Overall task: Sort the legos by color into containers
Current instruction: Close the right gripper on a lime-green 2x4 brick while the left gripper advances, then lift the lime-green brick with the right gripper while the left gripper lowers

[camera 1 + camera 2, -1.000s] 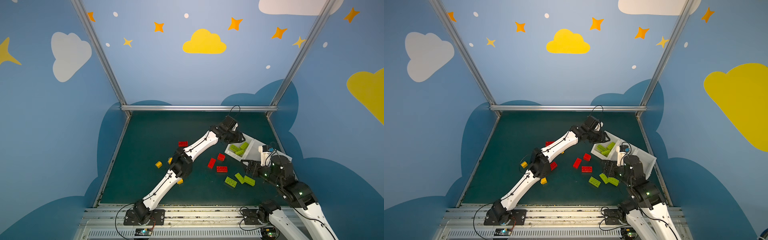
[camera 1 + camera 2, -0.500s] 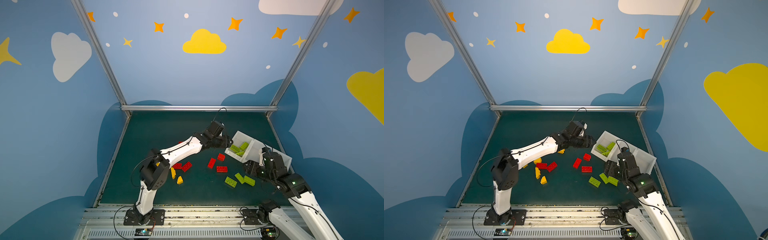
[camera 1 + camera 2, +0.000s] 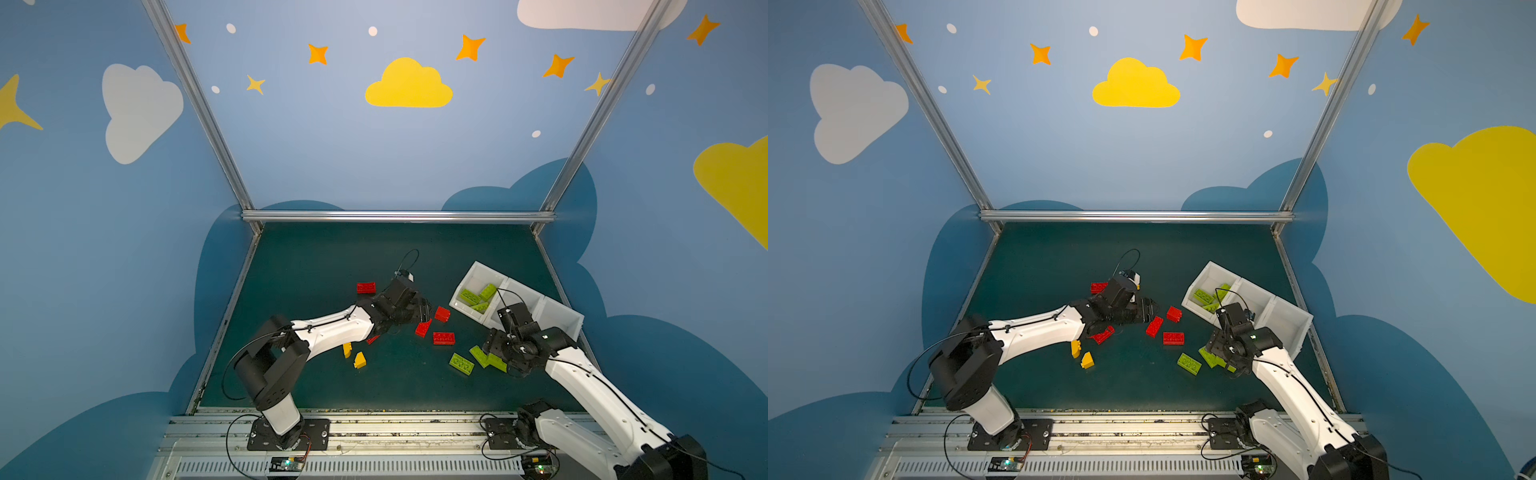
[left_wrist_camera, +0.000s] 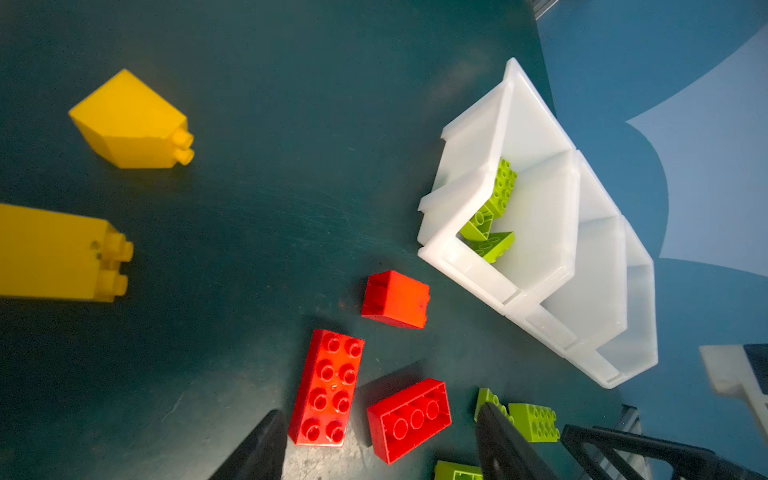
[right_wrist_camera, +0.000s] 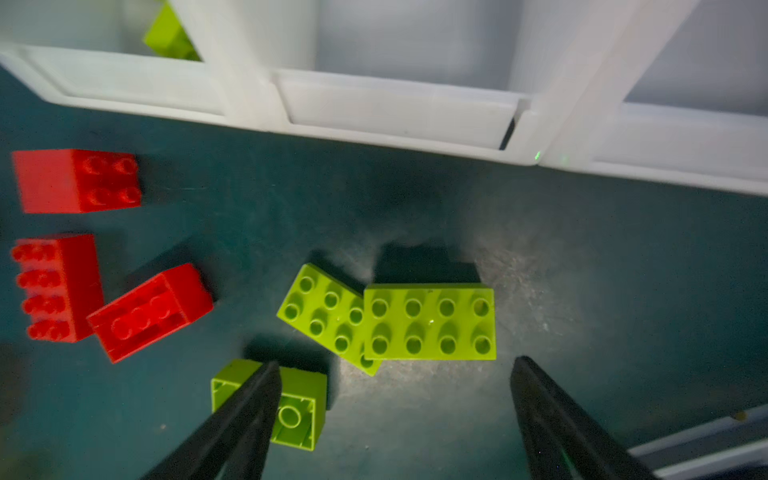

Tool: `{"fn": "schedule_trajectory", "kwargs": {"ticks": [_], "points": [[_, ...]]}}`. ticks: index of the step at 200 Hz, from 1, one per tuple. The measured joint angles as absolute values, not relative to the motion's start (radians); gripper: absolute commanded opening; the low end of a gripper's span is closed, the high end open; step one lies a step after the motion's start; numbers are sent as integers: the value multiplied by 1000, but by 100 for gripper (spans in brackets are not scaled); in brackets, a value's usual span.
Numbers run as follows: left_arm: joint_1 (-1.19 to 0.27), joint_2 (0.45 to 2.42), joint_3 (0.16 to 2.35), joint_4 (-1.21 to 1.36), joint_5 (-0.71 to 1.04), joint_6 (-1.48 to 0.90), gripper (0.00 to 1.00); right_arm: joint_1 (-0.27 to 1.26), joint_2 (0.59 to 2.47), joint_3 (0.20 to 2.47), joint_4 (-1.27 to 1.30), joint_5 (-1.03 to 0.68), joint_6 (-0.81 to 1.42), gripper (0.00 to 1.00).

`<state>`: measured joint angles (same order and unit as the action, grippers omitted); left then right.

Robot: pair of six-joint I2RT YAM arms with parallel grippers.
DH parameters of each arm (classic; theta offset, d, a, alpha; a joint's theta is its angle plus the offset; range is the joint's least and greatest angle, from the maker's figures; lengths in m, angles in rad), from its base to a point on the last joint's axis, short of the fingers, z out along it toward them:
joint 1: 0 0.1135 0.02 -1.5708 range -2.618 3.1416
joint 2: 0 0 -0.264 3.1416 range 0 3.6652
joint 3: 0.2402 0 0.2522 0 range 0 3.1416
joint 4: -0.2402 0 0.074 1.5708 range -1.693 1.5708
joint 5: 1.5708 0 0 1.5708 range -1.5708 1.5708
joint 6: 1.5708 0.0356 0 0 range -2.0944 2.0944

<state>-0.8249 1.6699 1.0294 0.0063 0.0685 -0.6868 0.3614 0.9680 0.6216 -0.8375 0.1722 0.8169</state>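
In both top views the containers [image 3: 559, 322] stand as one white row, set askew at the right rear of the table [image 3: 324, 257]. The end bin nearest the table's middle holds green bricks [image 3: 478, 296]; the other two look empty, though the right arm covers part of the middle one. The remaining legos lie loose on the table. The left gripper [image 3: 424, 312] hangs low at the red cluster [image 3: 434, 328] and is the nearer arm for it. The right gripper [image 3: 490, 348] hangs over the loose green bricks [image 3: 461, 364], with its fingertips hidden under its own wrist. A further red brick [image 3: 1103, 334] shows only in part beneath the left forearm, and one yellow brick [image 3: 347, 350] is cut off the same way. In the left wrist view the left gripper [image 4: 379, 409] is spread and empty. The red studded brick [image 4: 326, 388] lies just ahead, close to one finger, its long axis running along the approach line, so its narrow width faces the jaws. An overturned red brick [image 4: 409, 419] lies skewed close beside it and could be caught in the same closure. In the right wrist view the right gripper [image 5: 397, 360] is likewise spread and empty. The green studded brick [image 5: 430, 322] lies just ahead with its long axis across the opening, so a wrist turn is probably required. It overlaps a second green brick [image 5: 324, 318], and an overturned green brick [image 5: 299, 407] sits partly behind one finger
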Motion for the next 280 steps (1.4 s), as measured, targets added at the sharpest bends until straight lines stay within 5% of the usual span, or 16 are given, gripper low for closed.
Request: {"fn": "schedule_trajectory", "kwargs": {"ticks": [80, 167, 280], "points": [[-828, 1623, 924, 72, 63, -733, 71, 309, 1093, 561, -732, 178, 833, 82], [-834, 1623, 904, 78, 63, -757, 71, 289, 1146, 553, -665, 155, 808, 51], [-836, 1583, 864, 71, 57, -757, 71, 300, 1018, 692, -741, 115, 673, 45]]}}
